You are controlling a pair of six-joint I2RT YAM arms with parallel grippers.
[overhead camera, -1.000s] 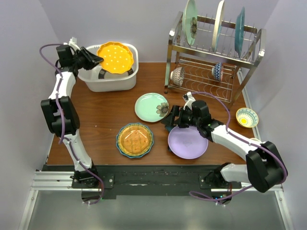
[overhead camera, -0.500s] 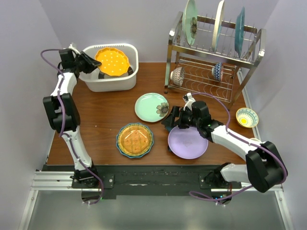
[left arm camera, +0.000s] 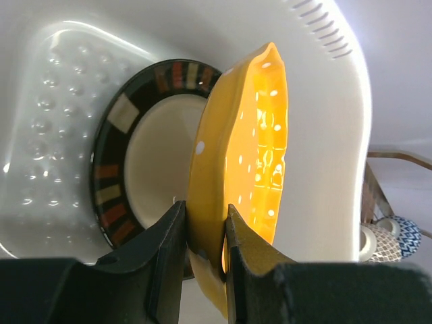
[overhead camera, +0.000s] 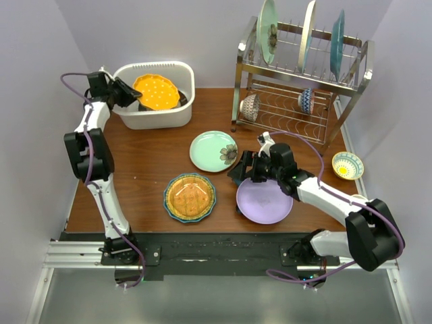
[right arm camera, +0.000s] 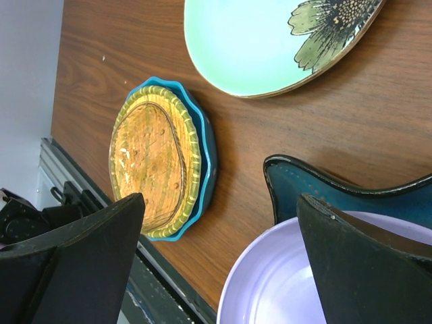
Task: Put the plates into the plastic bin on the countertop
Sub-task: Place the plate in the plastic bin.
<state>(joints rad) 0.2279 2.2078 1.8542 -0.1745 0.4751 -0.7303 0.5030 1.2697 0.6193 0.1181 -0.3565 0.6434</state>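
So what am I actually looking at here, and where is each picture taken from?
Two robot arms stand at a wooden countertop. One picture looks down from above; the other two come from cameras on each wrist. The left gripper pinches an orange dotted plate by its rim, tilted over a white plastic bin where a black-rimmed plate already lies. The right gripper hangs open by a lavender plate. An amber plate and a mint flowered plate lie nearby; a wire rack stands behind.
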